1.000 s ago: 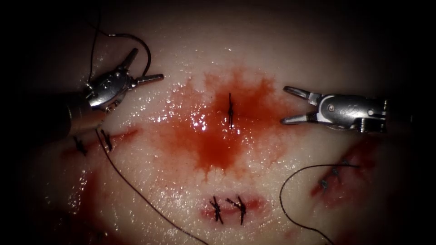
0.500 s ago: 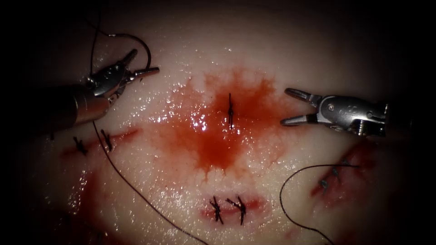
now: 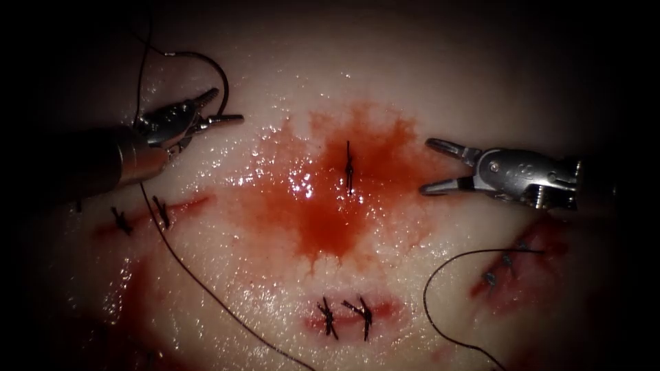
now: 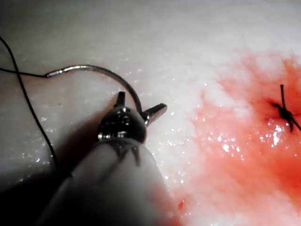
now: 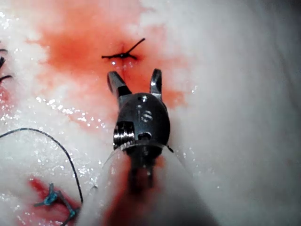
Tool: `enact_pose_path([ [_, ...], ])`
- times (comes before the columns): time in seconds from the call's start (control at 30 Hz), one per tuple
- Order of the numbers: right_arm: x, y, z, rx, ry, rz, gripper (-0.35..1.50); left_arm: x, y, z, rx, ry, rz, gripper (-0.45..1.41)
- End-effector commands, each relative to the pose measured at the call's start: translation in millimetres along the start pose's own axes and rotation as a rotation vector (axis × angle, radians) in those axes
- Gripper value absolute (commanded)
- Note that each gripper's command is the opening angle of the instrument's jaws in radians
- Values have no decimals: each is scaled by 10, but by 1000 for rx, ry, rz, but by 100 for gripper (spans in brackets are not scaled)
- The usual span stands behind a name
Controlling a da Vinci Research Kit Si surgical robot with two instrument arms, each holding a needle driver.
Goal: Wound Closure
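The left tool (image 3: pixel 218 110) hovered with jaws parted and empty at the far left of the tissue (image 3: pixel 426 89), straddling the curved needle (image 4: pixel 110 77), which lay flat on the surface, not in the tissue. The thread (image 3: pixel 199 282) trailed from the needle's end toward the far edge. The right tool (image 3: pixel 434 166), jaws spread wide and empty, sat just right of the knotted stitch (image 3: pixel 349 168) in the red fluid (image 3: pixel 323 213). Its housing bore a faint "16" (image 5: pixel 143 113).

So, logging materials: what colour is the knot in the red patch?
Black; the knot shows best in the right wrist view.
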Motion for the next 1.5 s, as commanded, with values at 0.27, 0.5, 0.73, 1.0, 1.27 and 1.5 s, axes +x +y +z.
enact_pose_path([
  [0.27, 0, 11, -6, -18, 73, 23, 47, -1, 21, 1, 3, 50, 307, -45],
  [0.5, -2, 31, -25, 70, 146, 113, 31, 26, 84, 3, 41, 140, 480, -45],
  [0.73, 10, 27, -23, 118, 138, 378, 46, 55, 147, 21, 87, 178, 604, -45],
  [1.0, 35, 9, -20, 31, 59, 433, 116, 45, 181, 49, 164, 161, 671, -45],
  [1.27, 58, 7, -16, -205, -21, 383, 121, 24, 205, 74, 225, 111, 718, -45],
  [1.5, 61, -1, -2, -332, -93, 287, 123, 20, 238, 85, 263, 102, 721, -45],
])
